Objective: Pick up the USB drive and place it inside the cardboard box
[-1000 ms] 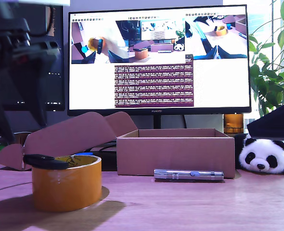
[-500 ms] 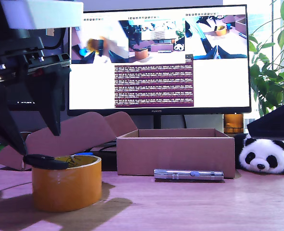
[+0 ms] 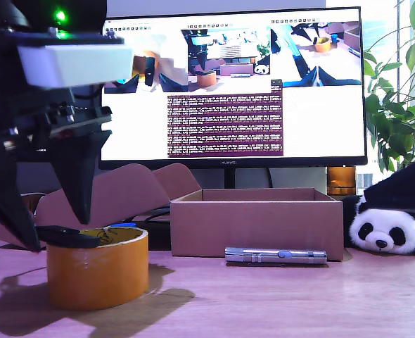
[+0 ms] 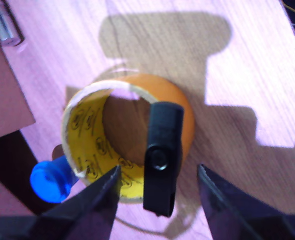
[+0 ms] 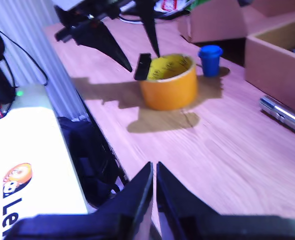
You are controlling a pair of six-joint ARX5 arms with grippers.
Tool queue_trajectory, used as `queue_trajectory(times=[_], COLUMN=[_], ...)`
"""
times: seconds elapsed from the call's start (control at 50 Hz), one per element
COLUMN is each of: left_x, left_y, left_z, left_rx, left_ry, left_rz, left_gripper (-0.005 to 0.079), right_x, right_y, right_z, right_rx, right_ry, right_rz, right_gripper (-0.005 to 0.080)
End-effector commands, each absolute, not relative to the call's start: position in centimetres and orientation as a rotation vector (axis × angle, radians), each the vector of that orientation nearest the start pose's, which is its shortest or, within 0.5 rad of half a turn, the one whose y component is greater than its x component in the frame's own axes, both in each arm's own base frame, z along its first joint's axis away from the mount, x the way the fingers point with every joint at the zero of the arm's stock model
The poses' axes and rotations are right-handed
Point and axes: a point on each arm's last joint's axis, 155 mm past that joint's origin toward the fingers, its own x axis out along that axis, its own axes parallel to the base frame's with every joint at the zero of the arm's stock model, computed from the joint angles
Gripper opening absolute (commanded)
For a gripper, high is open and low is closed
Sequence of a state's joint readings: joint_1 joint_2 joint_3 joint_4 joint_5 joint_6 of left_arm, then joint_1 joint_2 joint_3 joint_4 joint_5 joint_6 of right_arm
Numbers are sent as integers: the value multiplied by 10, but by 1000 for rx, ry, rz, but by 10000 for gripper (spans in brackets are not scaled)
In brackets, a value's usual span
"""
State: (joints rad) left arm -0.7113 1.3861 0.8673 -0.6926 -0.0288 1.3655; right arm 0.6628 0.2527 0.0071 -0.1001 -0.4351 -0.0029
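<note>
First gripper: my first gripper (image 3: 49, 229) is being held wide open at the exterior view's left, its dark fingers straddling the small flat black USB drive (image 3: 67, 236).
USB drive: it is being carried on the rim of the orange tape roll (image 3: 97, 267), unclamped.
Cardboard box: the low brown cardboard box (image 3: 257, 222) is being seen mid-table, the silver metal cylinder (image 3: 276, 255) just before it.
Second gripper: my second gripper (image 5: 152, 187) is being kept closed, empty.
</note>
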Motion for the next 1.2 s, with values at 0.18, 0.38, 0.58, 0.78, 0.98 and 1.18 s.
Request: queue_trajectory(times=[0.18, 0.38, 0.58, 0.78, 0.98, 1.18], left_x=[235, 234, 233, 232, 232, 233], left_y=[-196, -195, -194, -193, -193, -194], left_z=[52, 52, 48, 46, 46, 47], left_rx=[1596, 1599, 1600, 1600, 1600, 1600], left_ry=[586, 591, 607, 615, 615, 609], left_rz=[-1353, -1359, -1369, -1375, -1375, -1372], left_gripper=[429, 426, 409, 409, 409, 409], right_x=[139, 139, 139, 139, 139, 139], right_y=[207, 207, 207, 207, 207, 207], right_z=[88, 88, 88, 88, 88, 88], right_rx=[-50, -50, -50, -50, -51, -51], right_ry=[360, 360, 360, 360, 359, 359], right_rz=[1089, 1089, 1089, 1089, 1089, 1088], right_gripper=[-13, -13, -13, -13, -13, -13])
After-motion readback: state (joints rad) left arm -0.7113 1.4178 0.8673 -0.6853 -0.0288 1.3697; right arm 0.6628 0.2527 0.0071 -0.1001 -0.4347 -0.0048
